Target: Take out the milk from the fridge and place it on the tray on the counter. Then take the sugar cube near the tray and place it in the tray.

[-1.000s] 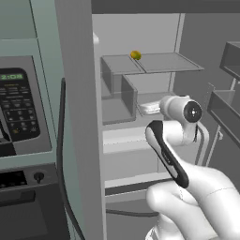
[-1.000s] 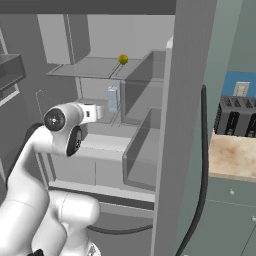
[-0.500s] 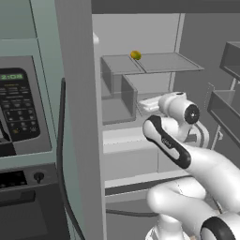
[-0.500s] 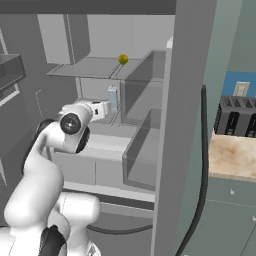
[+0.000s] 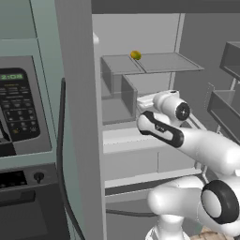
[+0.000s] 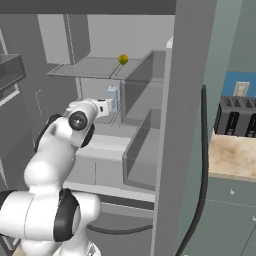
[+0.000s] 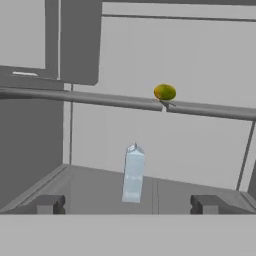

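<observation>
The milk (image 7: 133,173) is a small pale carton standing upright on a middle shelf of the open fridge (image 5: 131,159). In the hand view it stands straight ahead, beyond my fingertips (image 7: 50,204) and not touching them. My gripper (image 7: 130,205) is open with nothing between its jaws. From the right base view, the gripper (image 6: 107,107) reaches into the fridge (image 6: 100,145) just short of the milk (image 6: 113,99). In the left base view my hand hides the carton. The tray and the sugar cube are out of view.
A small yellow-green fruit (image 7: 164,92) lies on the shelf above the milk. Grey drawers (image 6: 140,160) sit below. Door bins (image 5: 225,103) hang at the right, an oven keypad (image 5: 18,110) at the left. The beige counter (image 6: 235,155) carries a black appliance (image 6: 237,122).
The arm has stretched forward into the fridge, bringing the hand closer to the milk carton. The gripper has stayed open and the carton has not moved.
</observation>
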Tool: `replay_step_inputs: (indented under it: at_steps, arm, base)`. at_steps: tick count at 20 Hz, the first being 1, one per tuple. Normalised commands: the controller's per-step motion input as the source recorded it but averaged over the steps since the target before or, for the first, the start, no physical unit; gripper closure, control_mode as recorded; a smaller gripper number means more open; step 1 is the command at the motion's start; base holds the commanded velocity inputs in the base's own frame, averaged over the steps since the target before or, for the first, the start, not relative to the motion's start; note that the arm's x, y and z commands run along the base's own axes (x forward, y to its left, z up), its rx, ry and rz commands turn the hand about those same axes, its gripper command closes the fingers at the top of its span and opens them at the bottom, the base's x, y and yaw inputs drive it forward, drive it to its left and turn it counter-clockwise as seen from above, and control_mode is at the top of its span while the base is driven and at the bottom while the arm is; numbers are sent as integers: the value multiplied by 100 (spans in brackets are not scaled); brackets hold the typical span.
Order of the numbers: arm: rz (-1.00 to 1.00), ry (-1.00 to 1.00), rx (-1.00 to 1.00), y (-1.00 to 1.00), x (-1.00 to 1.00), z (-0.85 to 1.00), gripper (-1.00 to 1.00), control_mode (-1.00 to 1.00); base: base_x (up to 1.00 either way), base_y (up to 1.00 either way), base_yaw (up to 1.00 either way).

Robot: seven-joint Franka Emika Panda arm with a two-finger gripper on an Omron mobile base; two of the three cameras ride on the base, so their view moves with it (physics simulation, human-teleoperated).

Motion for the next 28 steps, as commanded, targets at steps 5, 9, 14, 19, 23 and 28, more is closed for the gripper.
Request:
replay_step_inputs:
  at_steps: [5,9,14,19,23,28]
  arm:
    - [0,0,0,0,30,0,-100,-100]
    - [-1,0,0,0,42,0,-100,-100]
    - [0,0,9,0,34,-13,-100,-100]
    - [0,0,10,0,33,-34,-100,-100]
    - [0,0,1,0,22,-15,-100,-100]
    - [0,3,1,-1,29,-15,-100,-100]
  base:
    - [0,0,0]
    - [0,0,0]
    - [0,0,0]
    - [0,0,0]
    - [0,0,0]
    - [0,0,0]
